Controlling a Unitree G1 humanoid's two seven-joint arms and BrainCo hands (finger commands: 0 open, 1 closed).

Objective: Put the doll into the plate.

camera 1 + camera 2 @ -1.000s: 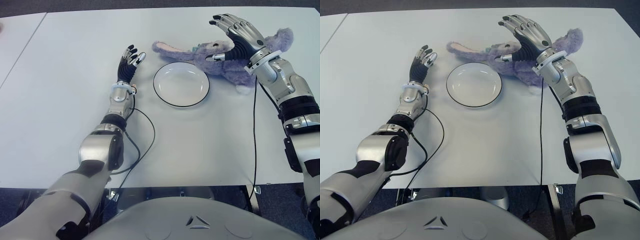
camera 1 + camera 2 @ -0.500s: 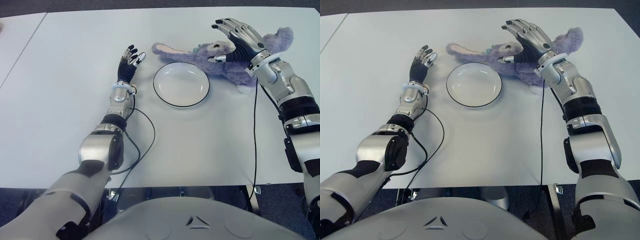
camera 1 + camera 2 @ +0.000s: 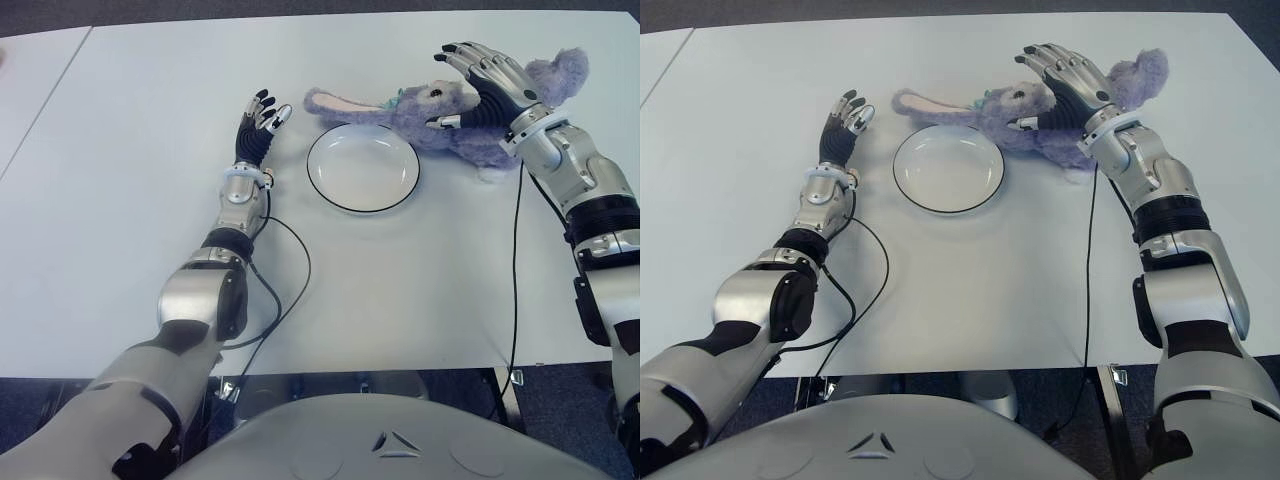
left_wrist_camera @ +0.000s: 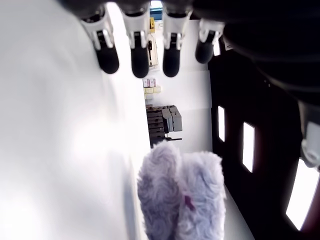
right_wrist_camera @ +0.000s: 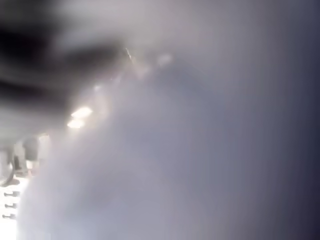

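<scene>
While the doll (image 3: 440, 115) lay on its side on the white bench (image 3: 400, 270), just beyond the far right rim of the plate (image 3: 362, 168), the right hand (image 3: 490, 85) hovered over its body with fingers spread, closed on nothing; the plate sat bare, with open bench on its near side; the left hand (image 3: 258, 125) showed left of the plate, fingers extended; 2 black cables (image 3: 285, 290) curled beside the left forearm toward the near edge.
</scene>
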